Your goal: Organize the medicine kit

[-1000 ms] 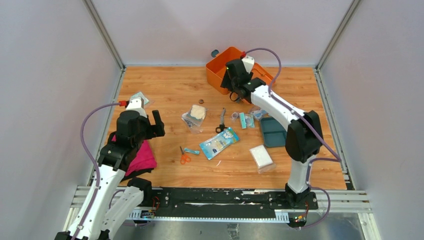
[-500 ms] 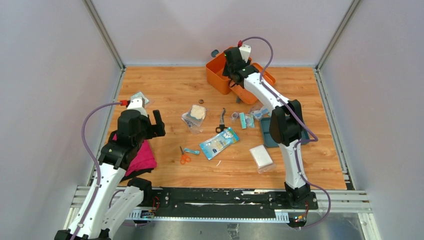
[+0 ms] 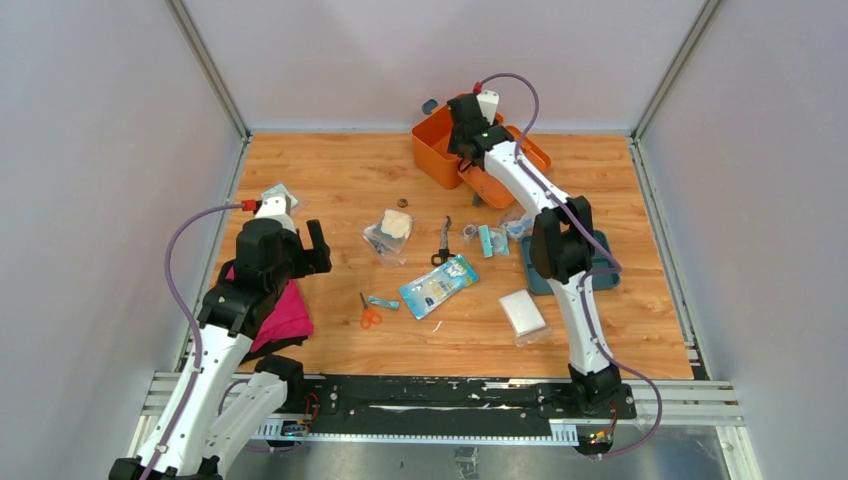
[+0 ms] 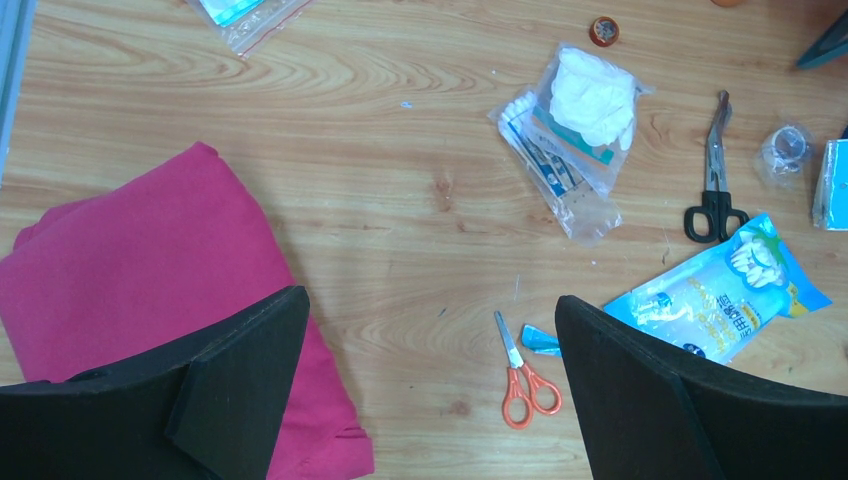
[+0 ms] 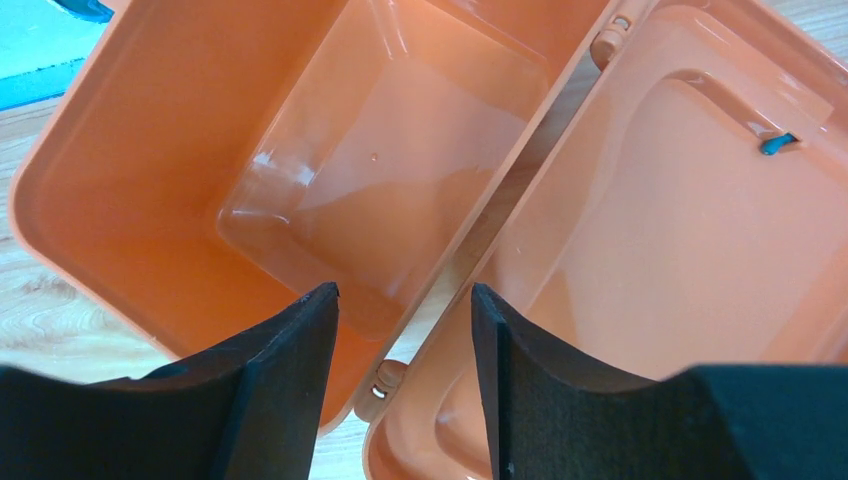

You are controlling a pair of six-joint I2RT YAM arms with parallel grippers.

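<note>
The medicine kit (image 3: 436, 148) lies open at the back of the table, its orange lid (image 3: 512, 178) folded out to the right. In the right wrist view the empty box (image 5: 300, 150) is on the left and the lid's inside (image 5: 680, 230) on the right. My right gripper (image 5: 402, 290) hangs open just above the hinge seam, one finger over each half, holding nothing. In the top view the right gripper (image 3: 463, 148) is over the kit's middle. My left gripper (image 4: 430, 300) is wide open and empty above the table at the near left, also seen in the top view as the left gripper (image 3: 318, 248).
Loose items lie mid-table: orange scissors (image 4: 525, 380), black scissors (image 4: 715, 190), a blue packet (image 4: 720, 295), a bag of white gauze (image 4: 580, 110). A pink cloth (image 4: 150, 300) lies under the left arm. A teal tray (image 3: 537, 278) and a bagged white pad (image 3: 523, 313) sit on the right.
My right arm has reached further back over the kit and folded more upright, and its jaws have narrowed somewhat. The left arm has not moved.
</note>
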